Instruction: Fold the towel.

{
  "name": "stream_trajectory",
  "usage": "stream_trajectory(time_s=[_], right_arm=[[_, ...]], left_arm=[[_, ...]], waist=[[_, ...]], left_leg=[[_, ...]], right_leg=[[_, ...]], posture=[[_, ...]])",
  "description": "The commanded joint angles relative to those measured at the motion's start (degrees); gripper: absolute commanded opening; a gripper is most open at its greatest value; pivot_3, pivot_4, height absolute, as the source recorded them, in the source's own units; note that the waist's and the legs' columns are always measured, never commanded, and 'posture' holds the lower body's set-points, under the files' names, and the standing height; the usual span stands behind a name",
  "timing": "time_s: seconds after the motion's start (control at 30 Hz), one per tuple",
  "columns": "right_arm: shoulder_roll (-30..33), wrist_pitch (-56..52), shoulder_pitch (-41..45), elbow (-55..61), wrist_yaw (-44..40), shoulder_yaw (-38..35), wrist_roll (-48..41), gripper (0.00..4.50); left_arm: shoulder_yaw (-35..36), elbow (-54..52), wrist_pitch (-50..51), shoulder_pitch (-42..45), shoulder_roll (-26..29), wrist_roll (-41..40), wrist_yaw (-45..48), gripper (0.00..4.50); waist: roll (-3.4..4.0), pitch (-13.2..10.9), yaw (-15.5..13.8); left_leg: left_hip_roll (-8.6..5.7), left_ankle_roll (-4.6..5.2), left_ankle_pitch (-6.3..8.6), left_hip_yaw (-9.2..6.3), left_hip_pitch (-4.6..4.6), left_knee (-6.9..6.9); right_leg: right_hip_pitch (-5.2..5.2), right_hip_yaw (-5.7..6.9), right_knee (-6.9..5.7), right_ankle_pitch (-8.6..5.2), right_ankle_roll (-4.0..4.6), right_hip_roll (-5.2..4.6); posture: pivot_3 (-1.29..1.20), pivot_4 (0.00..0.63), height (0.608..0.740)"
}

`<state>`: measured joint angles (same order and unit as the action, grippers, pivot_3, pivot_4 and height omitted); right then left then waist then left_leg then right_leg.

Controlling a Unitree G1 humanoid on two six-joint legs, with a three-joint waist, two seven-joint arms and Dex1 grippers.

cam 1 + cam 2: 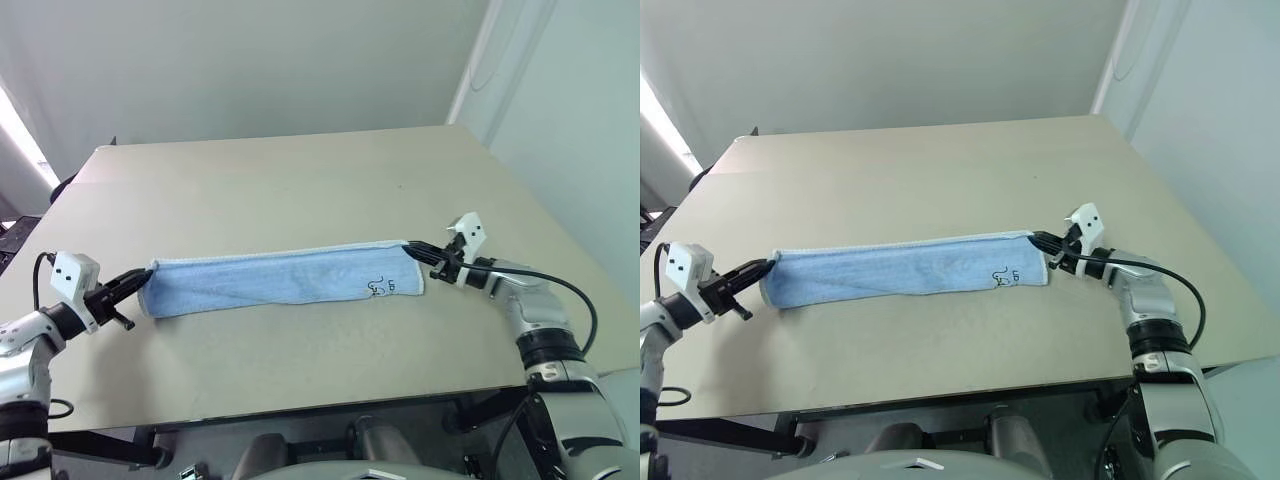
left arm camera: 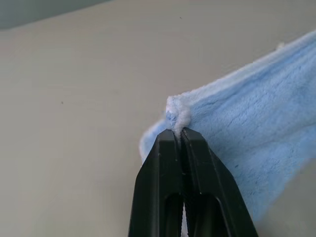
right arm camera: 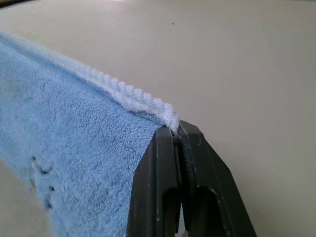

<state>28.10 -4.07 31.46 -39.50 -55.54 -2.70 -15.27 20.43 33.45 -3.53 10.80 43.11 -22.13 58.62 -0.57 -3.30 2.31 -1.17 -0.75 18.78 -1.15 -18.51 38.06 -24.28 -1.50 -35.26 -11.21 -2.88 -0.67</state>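
The light-blue towel (image 1: 280, 277) is stretched into a long band across the near part of the tan table (image 1: 300, 180), white stitching along its upper edge and a small dark emblem (image 1: 381, 287) near its right end. My left gripper (image 1: 143, 278) is shut on the towel's left top corner (image 2: 177, 114). My right gripper (image 1: 412, 247) is shut on the right top corner (image 3: 168, 116). The towel hangs taut between them, its lower part at or just above the tabletop.
The table's front edge (image 1: 300, 405) runs well below the towel. A white wall (image 1: 570, 100) stands close on the right. Dark equipment (image 1: 15, 240) sits off the table's left side. Bare tabletop lies behind the towel.
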Motion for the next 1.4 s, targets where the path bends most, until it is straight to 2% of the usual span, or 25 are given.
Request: stream_trajectory(time_s=[0.03,0.23,0.33,0.57,0.63,0.7,0.9,1.0,1.17,1.4], right_arm=[[-0.6,3.8,4.1,-6.5,3.0,-0.7,2.4,0.0],[-3.3,6.7,7.6,-12.1,4.9,-0.6,4.2,0.0],[-4.7,7.2,9.0,-13.3,7.1,-1.6,3.8,0.68],[-5.3,6.1,10.0,-11.7,7.5,-3.2,2.8,3.12],[-4.6,1.4,10.2,-9.7,6.4,-4.2,1.0,3.85],[-3.0,-8.6,10.8,-6.9,5.8,-6.1,-2.1,4.46],[5.8,-48.9,9.8,0.5,-2.4,-9.2,-14.3,4.46],[9.5,-61.3,7.7,2.8,-4.6,-11.0,-18.8,4.46],[12.1,-70.4,2.6,7.7,-4.9,-11.1,-22.0,4.46],[8.5,-71.9,-0.8,7.2,-0.8,-10.5,-21.6,4.46]], left_arm=[[-0.1,6.8,-3.6,4.9,0.1,2.3,-2.3,0.03],[-2.6,14.4,-7.2,9.0,-1.5,5.1,-2.7,0.03],[-2.8,16.5,-7.5,9.8,-1.8,5.2,-2.2,0.73],[-0.5,18.0,-10.2,11.7,-2.3,4.4,-7.0,3.16],[0.6,17.3,-10.5,12.2,-2.3,3.7,-8.6,3.18],[1.7,14.9,-10.0,11.6,-2.4,2.2,-7.6,3.18],[2.3,-6.2,-1.5,1.9,-2.8,-4.8,-2.2,3.18],[2.0,-15.5,3.0,-2.8,-2.9,-7.2,-1.4,3.18],[0.0,-23.5,5.1,-6.9,-4.5,-6.3,-2.1,3.18],[-3.1,-27.9,7.0,-8.5,-6.7,-5.8,-1.9,3.18]], waist=[[0.01,0.0,0.0],[0.0,0.0,0.3],[0.0,0.0,0.3],[-0.12,0.1,-0.1],[-0.13,0.1,-0.1],[-0.12,0.1,0.0],[-0.1,0.1,-0.1],[-0.1,0.1,-0.1],[-0.08,0.1,-0.2],[-0.11,0.1,0.4]], left_leg=[[0.0,0.0,0.0,0.01,0.0,0.0],[0.0,0.0,0.0,0.01,0.0,-0.02],[0.02,0.0,0.0,0.0,0.02,-0.03],[0.02,0.0,0.0,-0.06,0.02,0.01],[0.01,0.0,0.0,-0.05,0.01,0.02],[-0.01,0.0,0.0,-0.04,0.0,0.02],[-0.02,0.01,0.01,-0.05,-0.26,-0.01],[-0.02,0.01,0.02,-0.11,-0.34,-0.01],[0.0,0.02,0.01,-0.09,-0.22,0.06],[0.03,0.02,0.01,0.09,0.04,0.1]], right_leg=[[0.0,0.0,0.0,0.0,0.0,-0.01],[-0.03,-0.05,-0.05,0.02,0.0,-0.1],[-0.06,-0.07,-0.11,0.03,0.0,-0.11],[-0.05,-0.08,-0.2,0.03,0.02,-0.15],[-0.05,-0.08,-0.19,0.04,0.02,-0.19],[-0.06,-0.09,-0.19,0.04,0.01,-0.24],[-0.29,-0.06,-0.15,0.04,0.02,-0.38],[-0.33,-0.01,-0.14,0.03,0.03,-0.37],[-0.18,0.0,-0.1,-0.12,-0.2,-0.17],[0.1,-0.08,-0.12,-0.15,-0.18,0.1]], posture=[[0.0,0.0,0.74],[0.0,0.0,0.74],[0.0,0.0,0.74],[0.0,0.0,0.74],[0.0,0.0,0.74],[0.0,0.0,0.74],[0.0,0.0,0.74],[0.0,0.0,0.74],[0.0,0.0,0.74],[0.0,0.0,0.74]])
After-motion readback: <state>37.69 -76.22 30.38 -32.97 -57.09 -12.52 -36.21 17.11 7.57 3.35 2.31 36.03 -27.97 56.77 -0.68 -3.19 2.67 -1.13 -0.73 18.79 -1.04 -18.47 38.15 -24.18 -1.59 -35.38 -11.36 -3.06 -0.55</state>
